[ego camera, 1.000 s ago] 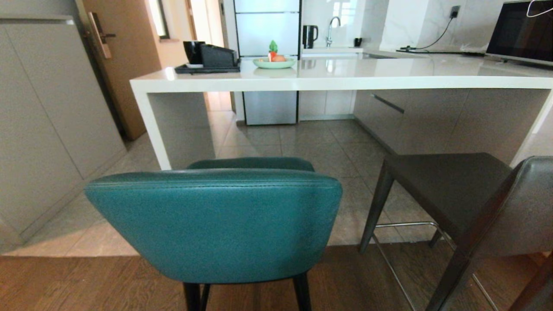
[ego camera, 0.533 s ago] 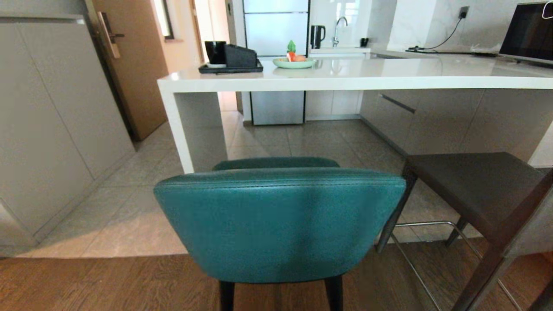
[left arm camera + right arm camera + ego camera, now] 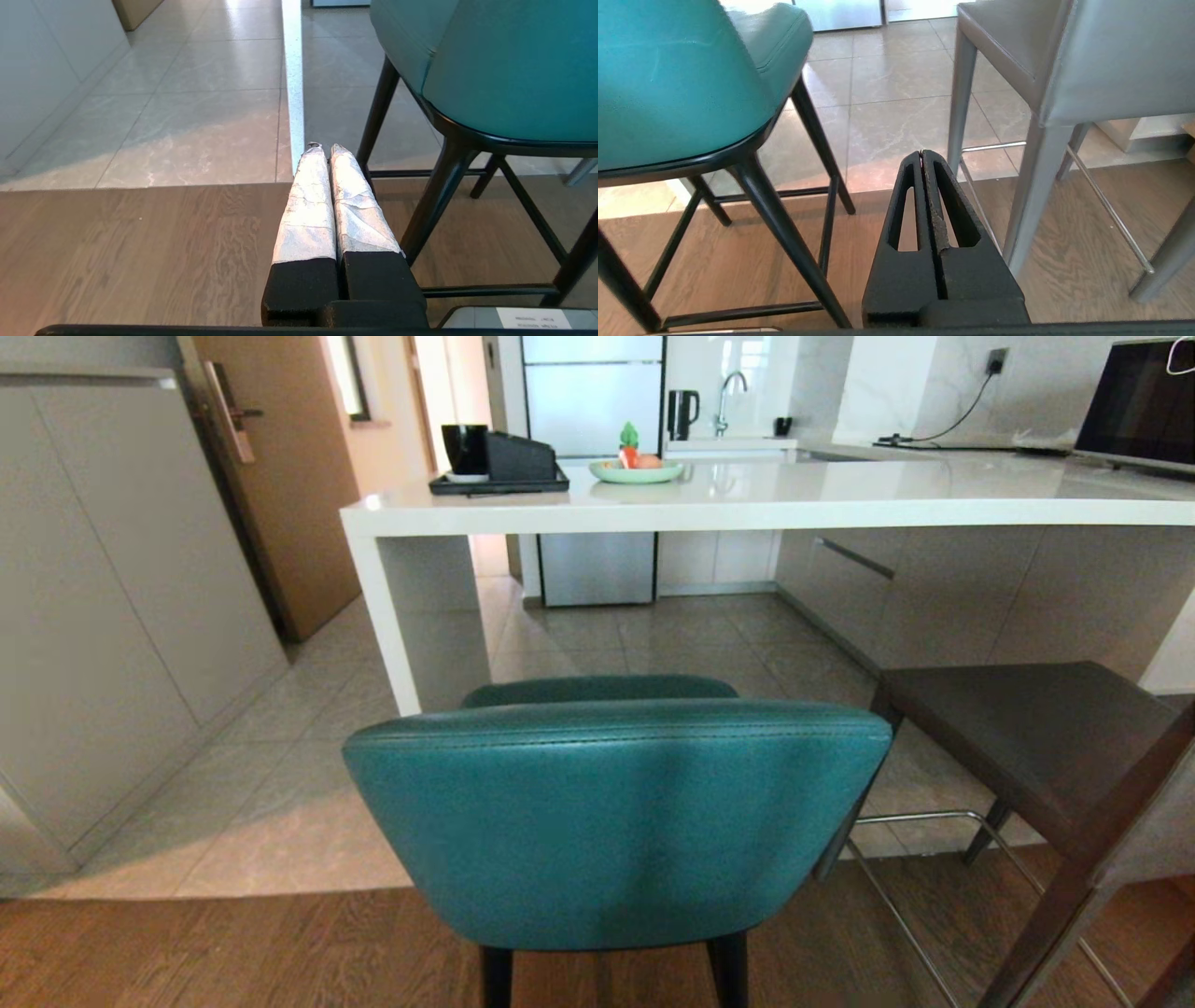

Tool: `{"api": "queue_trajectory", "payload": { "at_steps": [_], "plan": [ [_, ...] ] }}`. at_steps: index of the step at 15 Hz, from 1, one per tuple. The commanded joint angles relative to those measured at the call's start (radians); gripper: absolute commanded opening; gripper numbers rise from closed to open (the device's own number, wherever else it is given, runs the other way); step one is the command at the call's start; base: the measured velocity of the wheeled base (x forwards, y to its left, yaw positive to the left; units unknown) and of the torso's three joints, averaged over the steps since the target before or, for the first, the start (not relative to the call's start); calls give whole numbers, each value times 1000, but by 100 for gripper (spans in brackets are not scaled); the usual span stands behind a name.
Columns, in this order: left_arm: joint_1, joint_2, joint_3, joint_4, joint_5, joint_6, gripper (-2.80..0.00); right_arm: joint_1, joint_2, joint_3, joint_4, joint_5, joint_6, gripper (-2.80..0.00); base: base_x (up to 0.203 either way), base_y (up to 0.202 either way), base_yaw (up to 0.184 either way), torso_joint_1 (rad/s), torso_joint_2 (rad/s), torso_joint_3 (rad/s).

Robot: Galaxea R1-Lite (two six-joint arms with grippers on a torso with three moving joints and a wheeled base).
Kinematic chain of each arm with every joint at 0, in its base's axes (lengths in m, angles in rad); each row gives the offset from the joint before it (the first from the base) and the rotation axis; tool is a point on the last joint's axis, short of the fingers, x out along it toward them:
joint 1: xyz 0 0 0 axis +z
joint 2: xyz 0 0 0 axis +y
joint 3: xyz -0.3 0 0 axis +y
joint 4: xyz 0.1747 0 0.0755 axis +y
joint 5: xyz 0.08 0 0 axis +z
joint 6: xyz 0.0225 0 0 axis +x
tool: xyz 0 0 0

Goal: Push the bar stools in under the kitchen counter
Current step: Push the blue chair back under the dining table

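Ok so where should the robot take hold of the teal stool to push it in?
Best on the teal stool's backrest, from behind: it faces the robot, broad and padded, in line with the kitchen counter. Both the left gripper and right gripper, fingers shut, sit low beside its legs.

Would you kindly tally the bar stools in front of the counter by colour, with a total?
Teal stool: 1
Grey stool: 1
Total: 2 stools, both standing short of the kitchen counter.
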Motion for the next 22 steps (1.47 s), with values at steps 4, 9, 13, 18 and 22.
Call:
{"api": "queue_trajectory", "payload": {
  "at_steps": [4,9,13,18,22],
  "plan": [
    [-1,1,0,1,0,0,-280,0,2,5,0,0,0,-280,0,0,0,0,0,0],
    [-1,1,1,1,0,0,-280,0,2,5,0,0,0,-280,53,0,0,-1,1,1],
    [-1,1,-1,1,0,0,-280,0,2,5,0,0,0,-280,67,0,0,6,1,1],
    [-1,1,1,-1,2,-6,-280,0,2,5,0,0,0,-280,0,0,0,0,0,0],
    [-1,0,0,-2,-24,72,-280,0,3,-43,-39,73,-11,-280,0,0,0,0,0,0]
  ]
}}
